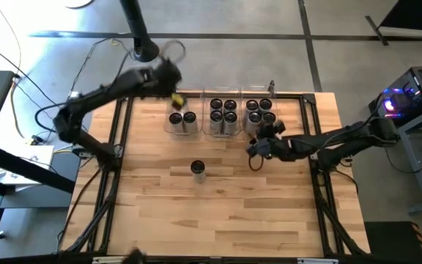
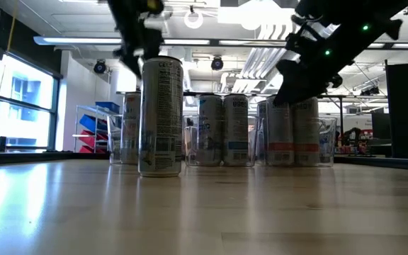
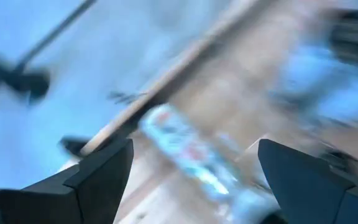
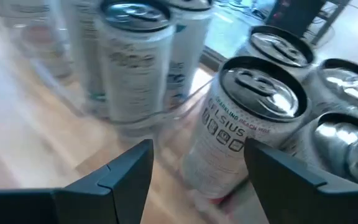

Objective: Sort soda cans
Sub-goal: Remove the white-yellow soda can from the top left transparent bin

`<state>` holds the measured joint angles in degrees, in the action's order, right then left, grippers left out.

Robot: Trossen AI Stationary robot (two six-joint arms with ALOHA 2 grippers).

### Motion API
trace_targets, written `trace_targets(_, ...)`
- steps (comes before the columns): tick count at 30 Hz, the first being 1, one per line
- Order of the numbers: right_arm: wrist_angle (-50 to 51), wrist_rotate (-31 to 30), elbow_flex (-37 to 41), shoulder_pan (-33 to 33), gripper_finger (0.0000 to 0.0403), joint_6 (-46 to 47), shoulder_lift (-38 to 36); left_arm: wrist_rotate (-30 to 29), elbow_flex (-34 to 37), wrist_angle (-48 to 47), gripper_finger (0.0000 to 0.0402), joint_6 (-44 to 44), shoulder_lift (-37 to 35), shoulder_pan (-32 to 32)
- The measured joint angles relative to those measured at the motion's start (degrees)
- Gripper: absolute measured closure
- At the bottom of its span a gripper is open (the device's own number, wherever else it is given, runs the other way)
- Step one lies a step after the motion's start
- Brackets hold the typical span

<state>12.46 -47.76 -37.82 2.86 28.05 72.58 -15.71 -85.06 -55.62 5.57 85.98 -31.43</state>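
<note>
**A:** How far along does the sorting look?

**B:** Nearly done, I'd judge. Nearest, one soda can [image 1: 198, 170] stands alone and upright on the open wood of the desk [image 1: 226, 220], well apart from everything else. It looks like the only one not yet put away.

**A:** And beyond it?

**B:** Three clear bins sit in a row along the far edge. The left bin [image 1: 182, 130] holds two cans, the middle bin [image 1: 225, 132] four, and the right bin [image 1: 249, 97] roughly five more, though the arm hides part of that last one, so my count there is loose.

**A:** Where's the right end effector [image 1: 256, 148]?

**B:** Just at the near front corner of the right bin. In its wrist view the fingers stand apart on either side of a can [image 4: 246, 127] with a gap to each; released, grasping nothing as far as I can see. Whether that can is fully inside the bin wall I can't tell.

**A:** The left one?

**B:** The left end effector [image 1: 171, 82] is up by the far side of the left bin, fingers spread wide and empty.

**A:** So what's left?

**B:** Probably just the lone can, which needs fetching to whichever bin matches it.
</note>
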Motion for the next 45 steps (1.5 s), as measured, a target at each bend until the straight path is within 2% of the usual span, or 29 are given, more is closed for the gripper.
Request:
trace_targets(3,-0.58,-0.01,0.0,-3.11,0.0155,-1.55,0.0,6.37,-0.05,1.93,0.0065,2.1,3.89,-9.55)
trace_targets(6,-1.08,0.03,0.0,-5.82,0.0155,-1.31,0.0,10.47,-0.16,3.14,0.0072,4.35,8.91,-12.87)
trace_targets(10,-1.59,0.02,0.0,-8.05,0.0155,-1.15,0.0,7.32,-5.04,1.25,0.0083,4.36,17.0,-11.71)
trace_targets(14,-1.54,0.56,0.0,-9.03,0.0155,-1.35,0.0,4.85,-13.62,-5.83,0.0091,4.53,25.77,-10.99)
trace_targets(18,-1.46,1.24,0.0,-9.23,0.0155,-1.55,-0.02,4.57,-19.58,-11.69,0.0092,5.89,31.33,-10.91)
trace_targets(24,-1.15,1.29,0.0,-9.21,0.0155,-1.13,-0.02,4.57,-20.69,-15.69,0.0092,11.25,34.42,-11.19)
trace_targets(28,-1.15,1.54,0.0,-9.21,0.0155,-1.11,-0.02,7.3,-20.63,-16.34,0.0092,16.12,35.7,-11.74)
trace_targets(31,-1.15,1.55,0.02,-9.2,0.0155,-1.11,-0.02,7.2,-20.63,-16.06,0.0092,16.51,36.72,-11.75)
trace_targets(36,-1.1,1.7,0.02,-8.75,0.0155,-1.11,-0.02,2.39,-20.63,-15.94,0.0092,16.93,38.95,-11.72)
trace_targets(45,-1.04,1.72,0.09,-6.48,0.0155,-1.1,-0.02,4.23,-20.84,-14.02,0.0092,17.06,43.23,-11.84)
